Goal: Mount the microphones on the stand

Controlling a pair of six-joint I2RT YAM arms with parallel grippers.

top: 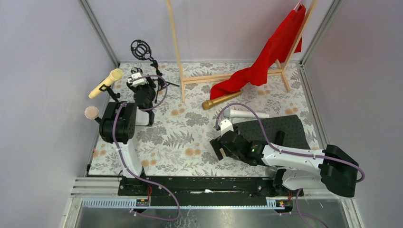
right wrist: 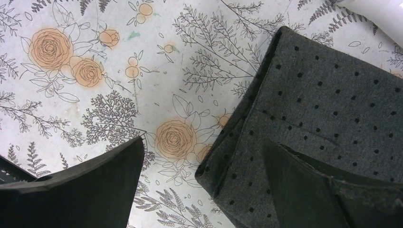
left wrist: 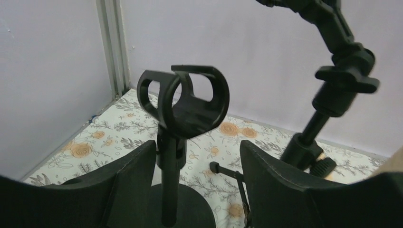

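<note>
White microphone [top: 244, 113] lies just beyond right hand [top: 218, 148]

Pink microphone [top: 91, 112] — body hidden

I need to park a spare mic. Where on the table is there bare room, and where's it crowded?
Bare floral cloth mid-table between the left arm and the right gripper. Crowded: the stands far left; the gold microphone, white microphone and dark mat right of centre.

The left arm [top: 116, 126] is reaching toward 12 o'clock, the left end effector [left wrist: 197, 147] holding its fingers apart. The right arm [top: 294, 159] is stretching low toward 9 o'clock, the right end effector [right wrist: 203, 142] gaping wide, gripping nothing.
</note>
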